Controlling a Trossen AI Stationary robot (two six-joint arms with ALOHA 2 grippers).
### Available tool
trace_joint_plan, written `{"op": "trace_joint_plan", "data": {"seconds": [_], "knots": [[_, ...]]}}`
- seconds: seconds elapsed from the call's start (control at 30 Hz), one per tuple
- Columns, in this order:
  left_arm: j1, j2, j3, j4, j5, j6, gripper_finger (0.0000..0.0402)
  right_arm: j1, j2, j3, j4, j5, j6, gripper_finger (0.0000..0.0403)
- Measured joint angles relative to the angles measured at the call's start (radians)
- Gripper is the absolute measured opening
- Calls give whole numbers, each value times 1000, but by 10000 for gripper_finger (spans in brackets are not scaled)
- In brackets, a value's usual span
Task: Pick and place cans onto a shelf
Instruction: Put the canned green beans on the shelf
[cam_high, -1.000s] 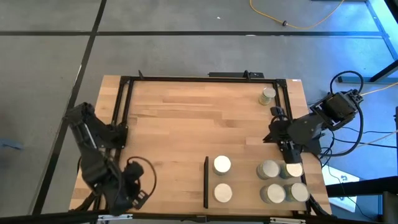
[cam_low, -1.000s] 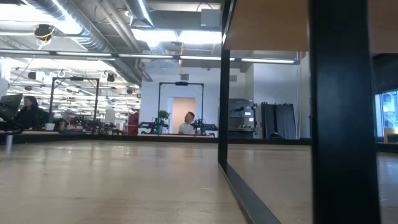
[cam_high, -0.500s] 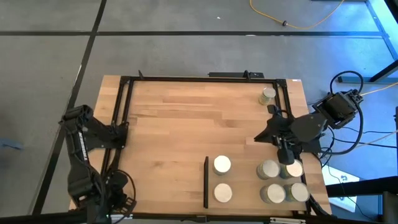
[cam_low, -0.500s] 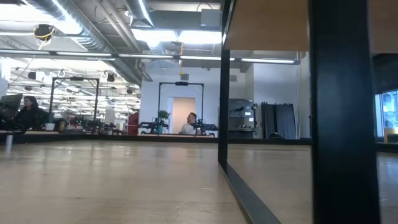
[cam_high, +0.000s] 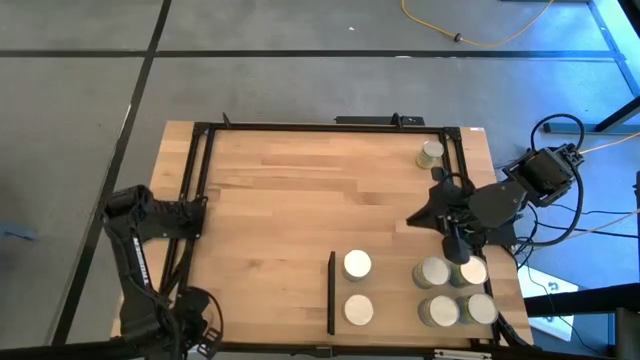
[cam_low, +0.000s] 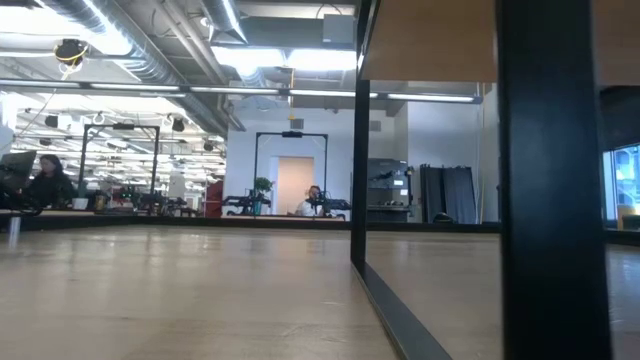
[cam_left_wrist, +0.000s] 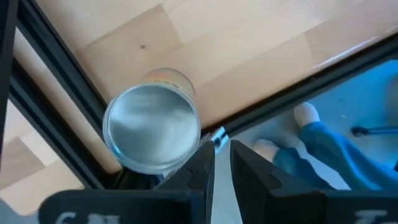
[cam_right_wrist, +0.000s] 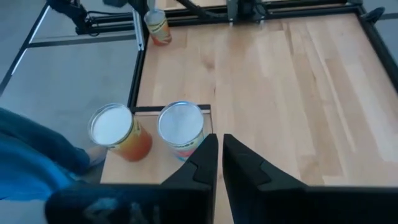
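At the table's near-left corner a can (cam_left_wrist: 152, 127) with a silvery top and an orange label stands upright beside the black frame; it also shows far off as can (cam_right_wrist: 157, 25). My left gripper (cam_left_wrist: 222, 165) is slightly open and points down just beside this can; the arm hides both in the high view. Several cans stand on the light-wood shelf (cam_high: 395, 290): two cans (cam_high: 357, 264) (cam_high: 358, 309) by its black bar (cam_high: 331, 292) and a cluster (cam_high: 440, 310) at its right. My right gripper (cam_right_wrist: 219, 155) (cam_high: 458, 248) hangs shut above that cluster.
One more can (cam_high: 430, 153) stands at the table's far right by the black frame (cam_high: 200, 180). A person's blue-clad leg and pale shoe (cam_left_wrist: 305, 115) show beyond the near edge. A black post (cam_low: 550, 180) fills the low view's right. Bare wood (cam_high: 300, 200) spans the middle.
My left gripper has swung toward the table's near-left corner and sunk, with its wrist rolling. My right gripper has tipped a little where it hangs. No can has moved.
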Motion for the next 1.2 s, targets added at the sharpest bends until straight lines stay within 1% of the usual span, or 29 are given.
{"op": "trace_joint_plan", "data": {"seconds": [0.07,0.2,0.33,0.43,0.7,0.97,1.2], "knots": [[0,19,0,-1,0,5,44,0,0,0,6,21,1,27],[0,52,0,-1,2,6,44,0,0,0,21,24,0,27],[0,71,0,-5,53,15,44,0,0,0,36,24,-1,27],[0,78,0,-5,69,40,44,0,0,0,42,24,-1,27],[0,83,0,-6,57,59,44,0,0,0,42,24,1,27],[5,79,-64,44,52,58,44,0,0,0,42,24,2,27],[8,78,-71,44,53,77,44,0,0,0,42,24,1,27]]}}
